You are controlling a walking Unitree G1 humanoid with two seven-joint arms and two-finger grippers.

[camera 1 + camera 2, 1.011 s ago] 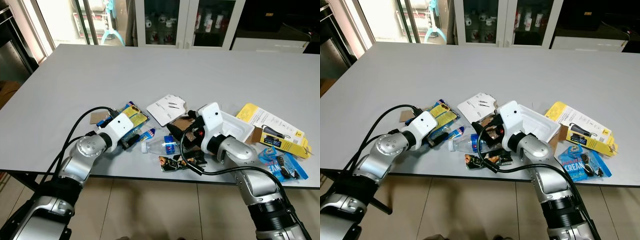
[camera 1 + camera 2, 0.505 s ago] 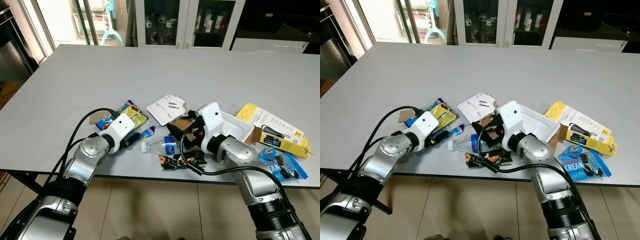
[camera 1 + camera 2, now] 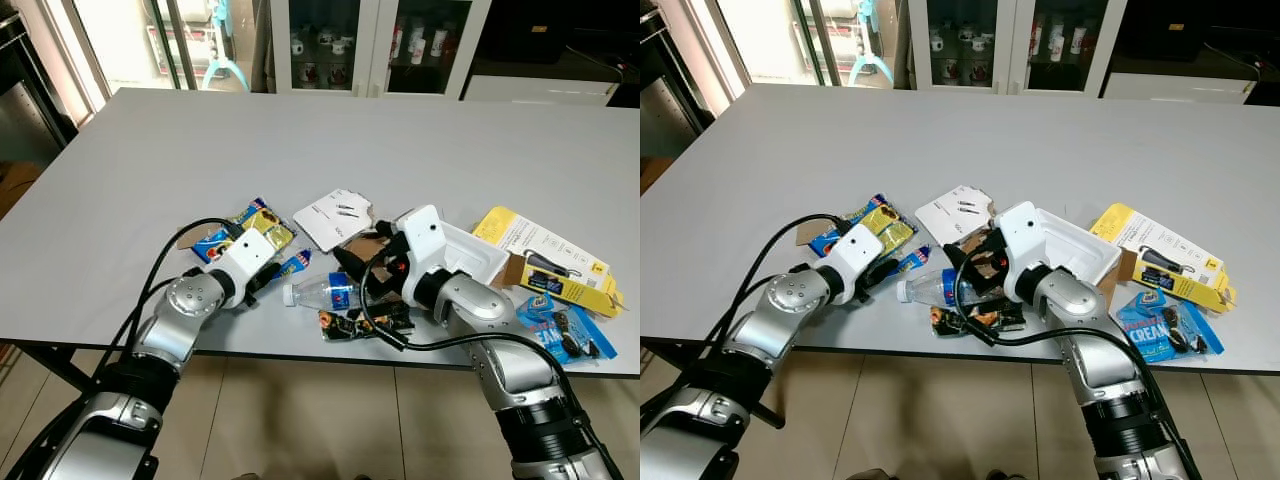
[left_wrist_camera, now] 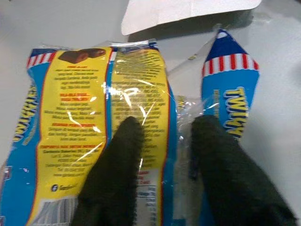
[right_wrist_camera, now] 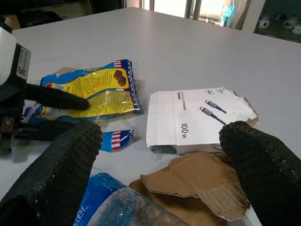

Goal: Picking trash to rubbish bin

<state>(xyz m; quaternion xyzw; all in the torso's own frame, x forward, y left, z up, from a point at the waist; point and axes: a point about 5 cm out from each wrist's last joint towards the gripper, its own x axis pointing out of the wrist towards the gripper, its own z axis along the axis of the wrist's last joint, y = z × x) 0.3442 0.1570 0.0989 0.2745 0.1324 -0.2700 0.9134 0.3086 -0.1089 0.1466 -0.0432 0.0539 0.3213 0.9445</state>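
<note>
**Both pincers low over litter on the grey desk**

The left pincer (image 4: 162,141) lies at the near left of the litter, its two black fingers (image 4: 117,160) slightly parted and pressing flat on the yellow-and-blue crinkly snack wrapper (image 3: 245,222); nothing is caught between them. A small blue wrapper with red and white stripes (image 4: 230,89) lies just beside the near finger.

The right pincer (image 5: 164,155) hovers spread wide over the middle of the pile, holding nothing. Below it are torn brown cardboard (image 5: 197,181) and a clear plastic bottle with a blue label (image 3: 320,292). A white cable box (image 3: 335,217) lies just beyond, a white tray (image 3: 478,255) beside the right wrist. Far right lie a yellow carton (image 3: 545,258) and a blue biscuit packet (image 3: 565,330).
</note>
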